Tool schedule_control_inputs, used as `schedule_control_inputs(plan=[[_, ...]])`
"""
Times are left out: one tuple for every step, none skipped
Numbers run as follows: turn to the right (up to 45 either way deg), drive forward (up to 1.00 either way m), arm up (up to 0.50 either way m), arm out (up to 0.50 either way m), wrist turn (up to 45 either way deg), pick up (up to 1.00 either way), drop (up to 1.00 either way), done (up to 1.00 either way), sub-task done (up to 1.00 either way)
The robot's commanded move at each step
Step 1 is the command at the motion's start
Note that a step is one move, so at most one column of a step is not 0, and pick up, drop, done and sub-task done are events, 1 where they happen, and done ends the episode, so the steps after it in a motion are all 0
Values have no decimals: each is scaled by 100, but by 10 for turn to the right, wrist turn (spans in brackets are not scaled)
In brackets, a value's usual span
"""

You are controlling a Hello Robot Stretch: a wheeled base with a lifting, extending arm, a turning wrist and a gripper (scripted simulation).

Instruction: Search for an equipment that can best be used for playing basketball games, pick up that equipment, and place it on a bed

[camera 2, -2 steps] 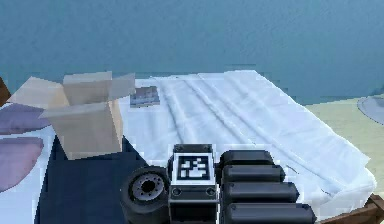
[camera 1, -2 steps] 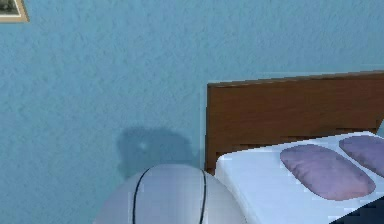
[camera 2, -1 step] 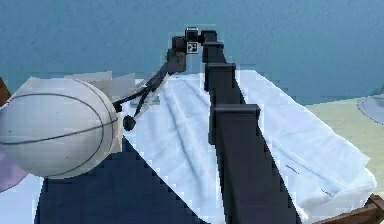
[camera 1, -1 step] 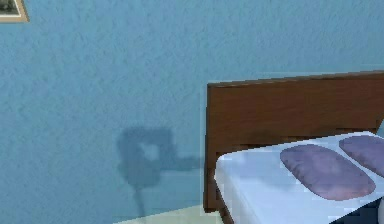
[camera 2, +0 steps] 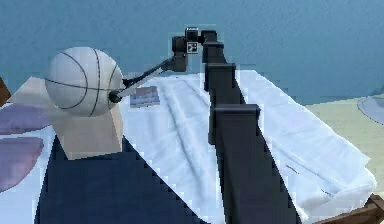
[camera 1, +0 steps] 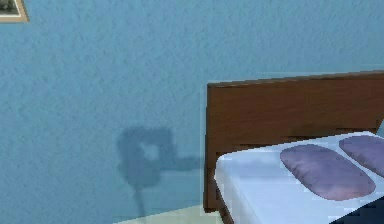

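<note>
A pale basketball [camera 2: 82, 80] with dark seams shows at the arm side view's left, right above a beige box [camera 2: 92, 135] that stands on the bed [camera 2: 190, 140]. The dark arm reaches out over the bed's white sheet. My gripper [camera 2: 118, 95] points left, with its fingers at the ball's right side. The ball overlaps the box, so I cannot tell whether the gripper holds it. In the forward view the bed [camera 1: 250, 175] lies at the lower right with a brown headboard [camera 1: 290, 110] and purple pillows [camera 1: 325, 170].
A dark blue blanket [camera 2: 110, 190] covers the bed's near part, with purple pillows [camera 2: 15, 160] at the left edge. A small flat grey item [camera 2: 145, 96] lies on the sheet past the ball. A framed picture [camera 1: 12, 10] hangs on the blue wall. Pale floor [camera 2: 350, 115] shows right of the bed.
</note>
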Motion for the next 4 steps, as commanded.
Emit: schedule_control_inputs(plan=[[0, 0, 0, 0, 450, 0, 0, 0, 0], [0, 0, 0, 0, 30, 0, 0, 0, 0], [0, 0, -20, 0, 0, 0, 0, 0, 0], [0, 0, -32, 0, 0, 0, 0, 0, 0]])
